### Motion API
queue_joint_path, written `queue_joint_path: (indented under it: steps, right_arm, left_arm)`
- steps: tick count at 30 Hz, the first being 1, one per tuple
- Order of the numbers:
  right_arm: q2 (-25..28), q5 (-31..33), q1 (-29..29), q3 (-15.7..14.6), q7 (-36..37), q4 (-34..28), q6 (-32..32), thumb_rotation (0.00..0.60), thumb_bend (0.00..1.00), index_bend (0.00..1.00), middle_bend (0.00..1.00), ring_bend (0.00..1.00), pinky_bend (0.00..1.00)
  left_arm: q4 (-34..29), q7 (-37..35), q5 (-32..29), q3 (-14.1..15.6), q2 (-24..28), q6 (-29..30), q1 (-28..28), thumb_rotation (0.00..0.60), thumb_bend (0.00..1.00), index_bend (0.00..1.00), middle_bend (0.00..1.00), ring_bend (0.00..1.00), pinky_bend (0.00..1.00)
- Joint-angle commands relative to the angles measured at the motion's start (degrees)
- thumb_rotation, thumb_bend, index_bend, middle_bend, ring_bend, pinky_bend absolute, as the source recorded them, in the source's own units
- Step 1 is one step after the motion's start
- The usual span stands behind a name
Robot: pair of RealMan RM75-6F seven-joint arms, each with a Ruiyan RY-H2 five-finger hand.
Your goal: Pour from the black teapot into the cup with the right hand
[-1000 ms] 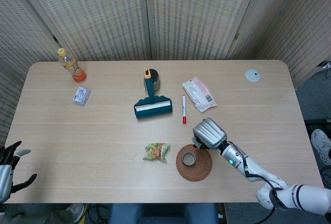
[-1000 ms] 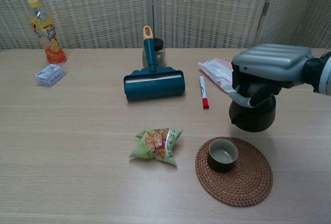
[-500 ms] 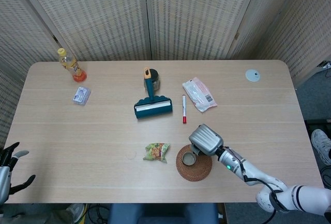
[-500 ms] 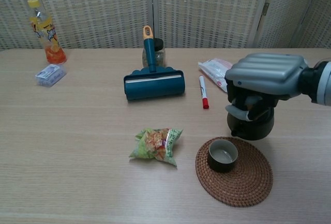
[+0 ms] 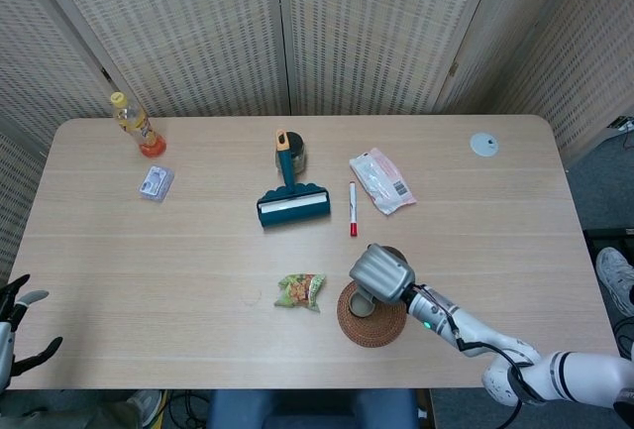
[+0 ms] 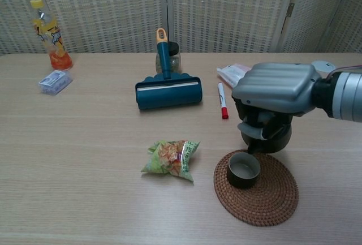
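Right hand: the right hand (image 6: pixel 275 89) is gripping the teapot (image 6: pixel 266 136) from above, fingers (image 6: pixel 255 132) clamped around its top; it is hanging just behind the cup (image 6: pixel 244 170), which is sitting on the mat (image 6: pixel 277 197) at the near edge of the bench (image 6: pixel 85 143)
Left hand: the left hand (image 5: pixel 12 325) is idling at the bench's near left corner, fingers apart, holding nothing
Spout: it is showing below the hand in the chest view, pointing down at the cup's far rim; I cannot tell whether it is lying over the cup's mouth
Pour risk: the cup is small and low; if the spout is sitting short of the rim, the stream is likely landing on the mat or the bench
Knock risk: the teapot is hanging close to the cup's far rim; dropping lower while tilting could be nudging the cup off centre or tipping it
Grip risk: the hold is on the top only; a fast tilt could be letting the pot swing or slip
Bystanders: the snack bag (image 6: pixel 171 157) is lying just left of the mat, the pen (image 6: pixel 222 101) beyond; splashes could be reaching the bag
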Motion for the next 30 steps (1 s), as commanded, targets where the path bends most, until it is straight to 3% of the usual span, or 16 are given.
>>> queue_joint_path:
  steps: [1, 30]
  right_arm:
    - [-0.47, 0.57, 0.45, -0.03, -1.71, -0.41, -0.24, 0.57, 0.59, 1.0, 0.95, 0.91, 0.63]
    - [-0.7, 3.81, 3.05, -1.14, -13.7, -2.33, -0.38, 0.572, 0.58, 1.0, 0.95, 0.91, 0.63]
  left_arm:
    - [0.13, -0.19, -0.13, -0.03, -0.04, 0.09, 0.14, 0.6, 0.18, 0.28, 0.1, 0.12, 0.04]
    - [0.6, -0.95, -0.16, -0.12, -0.24, 0.58, 0.88, 0.6, 0.18, 0.28, 0.1, 0.12, 0.04]
